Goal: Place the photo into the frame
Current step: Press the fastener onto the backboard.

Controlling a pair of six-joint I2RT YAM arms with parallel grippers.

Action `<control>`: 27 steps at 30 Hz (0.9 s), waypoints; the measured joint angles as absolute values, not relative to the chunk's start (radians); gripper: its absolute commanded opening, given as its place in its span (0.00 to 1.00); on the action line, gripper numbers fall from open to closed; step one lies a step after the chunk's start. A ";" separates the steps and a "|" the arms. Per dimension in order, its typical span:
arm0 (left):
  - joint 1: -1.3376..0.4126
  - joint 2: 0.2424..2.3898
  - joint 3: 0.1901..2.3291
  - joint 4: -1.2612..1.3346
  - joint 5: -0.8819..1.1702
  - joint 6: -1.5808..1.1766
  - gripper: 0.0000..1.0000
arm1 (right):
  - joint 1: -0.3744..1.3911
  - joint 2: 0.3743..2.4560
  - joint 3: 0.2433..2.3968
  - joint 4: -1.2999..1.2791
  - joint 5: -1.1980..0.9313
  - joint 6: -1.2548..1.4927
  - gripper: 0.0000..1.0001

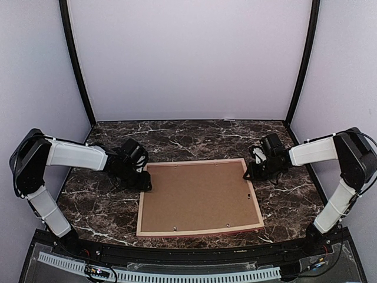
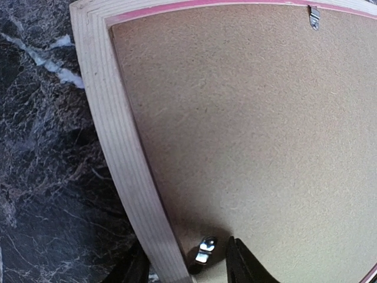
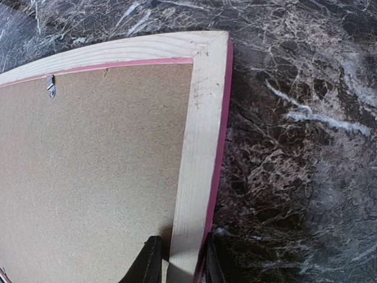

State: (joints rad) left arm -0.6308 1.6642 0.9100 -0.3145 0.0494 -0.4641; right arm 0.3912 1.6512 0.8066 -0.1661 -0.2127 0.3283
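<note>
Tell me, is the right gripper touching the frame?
Touching. In the right wrist view the right gripper pinches the frame by its rail, one finger pressed on each side.

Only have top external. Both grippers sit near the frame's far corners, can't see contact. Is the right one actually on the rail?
Observer: Yes. The right wrist view shows the right gripper astride a side rail of the frame, one finger against the pink outer edge and one on the board side. It looks clamped.
Operator: Left?
Observer: The left gripper has its jaws apart, astride the rail and a small metal clip at the edge of the brown backing board.
Operator: Other clips?
Observer: The right wrist view has a second clip on the adjoining rail, its tab lying over the board.
</note>
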 measured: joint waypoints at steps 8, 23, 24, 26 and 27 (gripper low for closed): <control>-0.611 1.632 0.878 -0.305 0.117 -0.476 0.49 | 0.392 1.651 0.805 -0.163 -0.213 0.326 0.26; -0.591 1.592 0.849 -0.294 0.139 -0.490 0.35 | 0.392 1.651 0.804 -0.160 -0.213 0.326 0.25; -0.589 1.592 0.849 -0.294 0.138 -0.491 0.34 | 0.392 1.651 0.804 -0.160 -0.213 0.326 0.25; -0.587 1.592 0.848 -0.294 0.137 -0.491 0.33 | 0.392 1.651 0.803 -0.159 -0.213 0.326 0.25; -0.587 1.592 0.848 -0.294 0.137 -0.492 0.32 | 0.392 1.651 0.802 -0.158 -0.213 0.326 0.25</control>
State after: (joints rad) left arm -0.5869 1.5925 0.8478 -0.2935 0.1368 -0.4915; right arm 0.3916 1.6512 0.8024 -0.1581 -0.2131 0.3264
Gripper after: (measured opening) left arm 0.338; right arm 0.257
